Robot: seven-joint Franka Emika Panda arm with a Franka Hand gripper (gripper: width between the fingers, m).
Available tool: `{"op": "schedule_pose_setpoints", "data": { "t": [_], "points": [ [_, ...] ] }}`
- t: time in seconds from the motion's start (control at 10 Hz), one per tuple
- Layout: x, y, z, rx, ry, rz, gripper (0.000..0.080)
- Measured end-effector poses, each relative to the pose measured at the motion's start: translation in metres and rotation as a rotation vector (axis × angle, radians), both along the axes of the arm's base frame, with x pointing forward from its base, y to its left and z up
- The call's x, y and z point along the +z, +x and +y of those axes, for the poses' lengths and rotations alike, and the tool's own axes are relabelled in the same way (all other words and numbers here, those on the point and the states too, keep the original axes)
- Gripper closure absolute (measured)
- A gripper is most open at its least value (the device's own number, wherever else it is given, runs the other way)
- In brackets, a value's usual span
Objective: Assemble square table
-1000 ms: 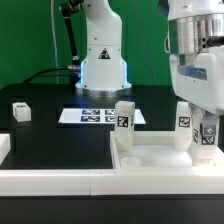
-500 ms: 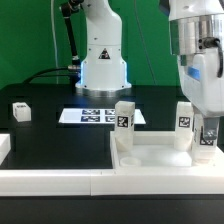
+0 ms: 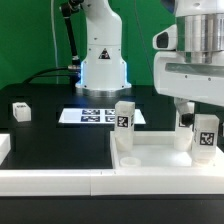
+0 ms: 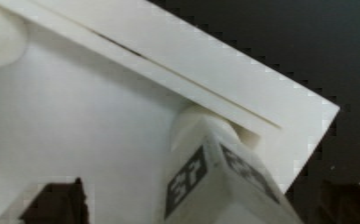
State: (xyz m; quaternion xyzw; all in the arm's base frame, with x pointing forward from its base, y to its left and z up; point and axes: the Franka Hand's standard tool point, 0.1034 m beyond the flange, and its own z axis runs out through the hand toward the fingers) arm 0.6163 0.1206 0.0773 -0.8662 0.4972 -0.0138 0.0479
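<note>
The square table top (image 3: 160,160) lies white with a raised rim at the front of the exterior view's right; its corner also shows in the wrist view (image 4: 88,110). A tagged leg (image 3: 123,118) stands upright on its left part. Another tagged leg (image 3: 205,136) stands upright near its right corner, and a further leg (image 3: 184,120) shows partly behind it. My gripper (image 3: 200,106) hangs just above the right leg. In the wrist view my gripper (image 4: 209,205) is open, and the leg (image 4: 221,180) stands between its fingers, which are wide apart and clear of it.
A fourth small tagged leg (image 3: 21,110) lies on the black table at the exterior view's left. The marker board (image 3: 95,115) lies in front of the robot base (image 3: 102,60). Low white border rails (image 3: 50,182) run along the front and left edge.
My gripper was low around the right leg. It has let go and turned, and the leg now stands free with its tag showing.
</note>
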Motion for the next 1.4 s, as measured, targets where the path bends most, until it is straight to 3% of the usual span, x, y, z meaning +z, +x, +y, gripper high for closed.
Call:
{"op": "schedule_pose_setpoints", "data": {
  "t": [0.2, 0.4, 0.8, 1.0, 1.1, 1.4],
  "points": [
    [0.0000, 0.0001, -0.0005, 0.146, -0.014, -0.010, 0.0151],
    [0.0038, 0.0061, 0.0077, 0.564, -0.138, -0.044, 0.0151],
    [0.0054, 0.0077, 0.0051, 0.809, -0.164, -0.071, 0.0151],
    [0.0052, 0.0076, 0.0051, 0.775, -0.161, -0.070, 0.0419],
    [0.0049, 0.0075, 0.0042, 0.775, -0.161, -0.069, 0.0511],
    [0.0044, 0.0075, 0.0036, 0.563, -0.142, -0.064, 0.0510]
  ]
}}
